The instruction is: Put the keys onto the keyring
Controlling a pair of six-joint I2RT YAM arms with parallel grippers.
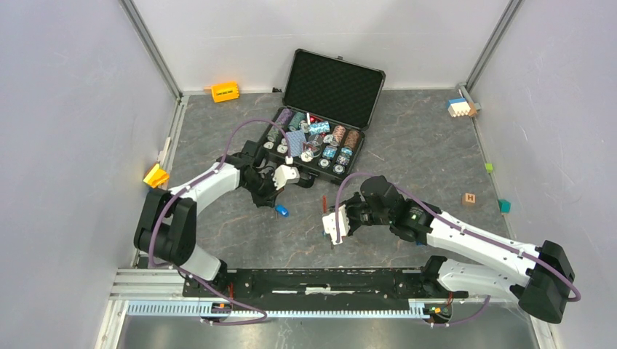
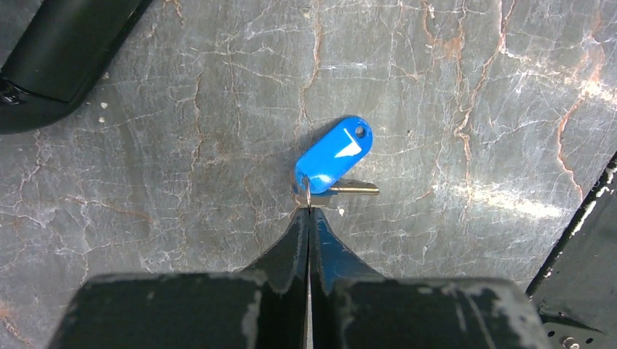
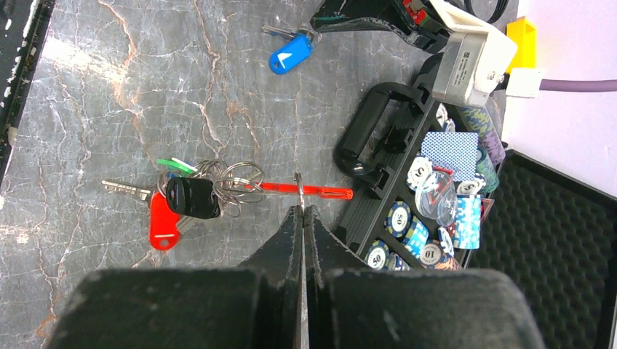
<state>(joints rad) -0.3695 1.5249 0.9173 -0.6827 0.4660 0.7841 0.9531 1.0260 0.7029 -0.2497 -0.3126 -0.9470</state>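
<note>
Bare worktop [image 1: 305,233] lies between your left claw [image 2: 308,212] and right claw [image 3: 302,209]; the open chip case [image 1: 335,80] walls off the far side, and the key bunch [image 3: 193,196] crowds the right.

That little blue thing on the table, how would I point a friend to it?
Find the open black poker-chip case; just in front of it, at the tip of the left gripper, is the blue tag. It is the only blue plastic oval, with one brass key beside it.

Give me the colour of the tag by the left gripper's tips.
The tag is blue with a white patch; left wrist view shows it best.
</note>
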